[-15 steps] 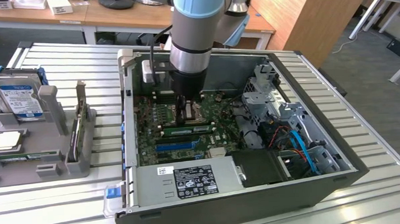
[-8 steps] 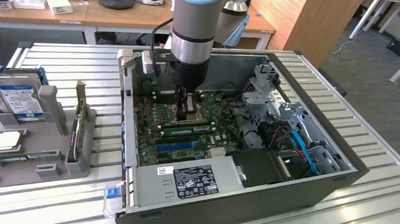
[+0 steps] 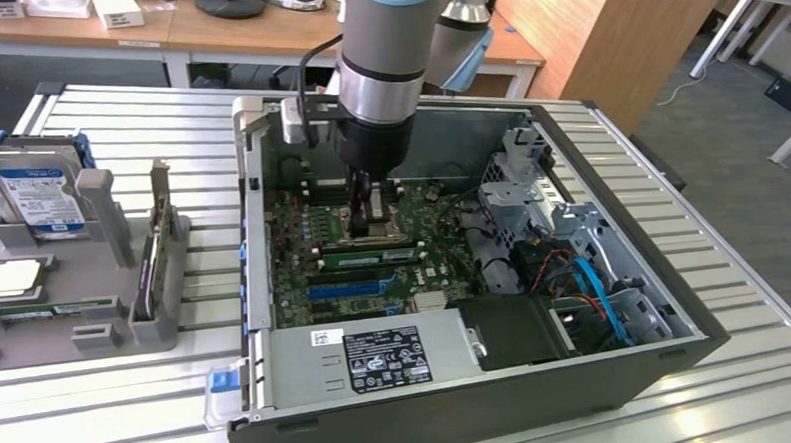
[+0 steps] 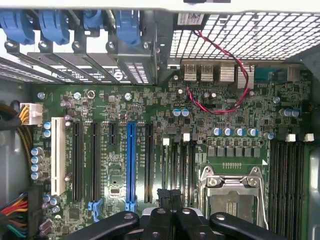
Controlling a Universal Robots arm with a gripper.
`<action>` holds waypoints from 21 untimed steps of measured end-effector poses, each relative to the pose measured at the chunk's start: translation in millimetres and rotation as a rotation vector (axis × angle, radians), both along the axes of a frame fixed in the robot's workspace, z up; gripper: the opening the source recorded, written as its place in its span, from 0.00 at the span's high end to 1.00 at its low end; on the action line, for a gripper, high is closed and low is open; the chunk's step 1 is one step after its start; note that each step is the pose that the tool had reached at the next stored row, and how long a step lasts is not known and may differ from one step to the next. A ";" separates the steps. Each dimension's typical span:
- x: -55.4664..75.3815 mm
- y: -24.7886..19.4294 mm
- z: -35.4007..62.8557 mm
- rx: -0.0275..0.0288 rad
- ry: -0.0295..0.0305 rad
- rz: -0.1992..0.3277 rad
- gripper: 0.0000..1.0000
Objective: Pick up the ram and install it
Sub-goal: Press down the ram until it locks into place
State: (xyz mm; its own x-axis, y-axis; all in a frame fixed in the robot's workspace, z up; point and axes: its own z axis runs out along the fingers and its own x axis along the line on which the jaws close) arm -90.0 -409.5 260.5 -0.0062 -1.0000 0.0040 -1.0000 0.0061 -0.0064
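My gripper (image 3: 367, 226) reaches down into the open computer case (image 3: 605, 122), over the motherboard (image 3: 430, 225). In the wrist view its black fingertips (image 4: 164, 195) are pressed together with nothing between them, so the gripper (image 4: 170, 194) is shut and empty. The ram (image 3: 365, 253), a narrow green stick with a pale label, stands on edge in the memory slots just in front of the fingertips. I cannot tell whether they touch it. The wrist view shows those slots (image 4: 176, 165) from above, between the blue slot (image 4: 131, 160) and the CPU socket (image 4: 232, 192).
On the exterior view's left a grey fixture (image 3: 115, 209) holds a hard drive (image 3: 41, 197), a chip (image 3: 11, 278), an upright card (image 3: 157, 252) and a flat green strip (image 3: 32, 311). The power supply (image 3: 374, 358), drive cage (image 3: 528, 176) and cables (image 3: 592, 283) crowd the case.
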 end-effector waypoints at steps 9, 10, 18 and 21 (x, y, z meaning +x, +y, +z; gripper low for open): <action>19.6 0.1 -0.1 0.0003 0.0005 0.000 0.89; 21.9 0.0 -0.1 0.0003 0.0007 0.000 0.89; 33.9 0.0 -0.1 0.0003 0.0015 0.000 0.89; 33.9 0.1 -0.1 0.0003 0.0014 0.000 0.89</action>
State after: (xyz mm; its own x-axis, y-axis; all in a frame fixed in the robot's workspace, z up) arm -56.1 -409.4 260.4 -0.0058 -1.0000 0.0038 -1.0000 0.0058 -0.0049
